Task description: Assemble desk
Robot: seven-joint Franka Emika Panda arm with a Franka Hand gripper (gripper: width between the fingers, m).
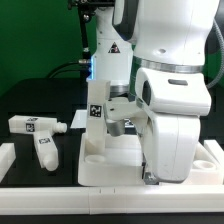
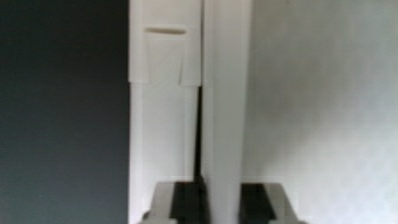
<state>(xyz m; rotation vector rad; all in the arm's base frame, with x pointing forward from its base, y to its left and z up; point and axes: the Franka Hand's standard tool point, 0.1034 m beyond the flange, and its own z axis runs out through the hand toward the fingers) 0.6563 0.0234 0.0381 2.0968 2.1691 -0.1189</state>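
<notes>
The white desk tabletop panel [image 1: 108,160] lies flat in the middle of the table. One white post leg [image 1: 97,112] with a black-and-white tag stands upright on its far corner toward the exterior view's left. Two loose tagged legs [image 1: 35,126] [image 1: 45,150] lie on the black table further toward that side. My gripper [image 1: 150,178] reaches down at the panel's near edge, mostly hidden behind the arm. In the wrist view, the gripper [image 2: 221,202] is shut on a thin white rim of the tabletop panel [image 2: 169,110], with one dark finger pad [image 2: 180,205] on each side.
A long white border rail [image 1: 50,192] runs along the front of the table. The robot's bulky white arm [image 1: 175,90] fills the exterior view's right and hides what is behind it. A green backdrop [image 1: 40,35] stands at the back.
</notes>
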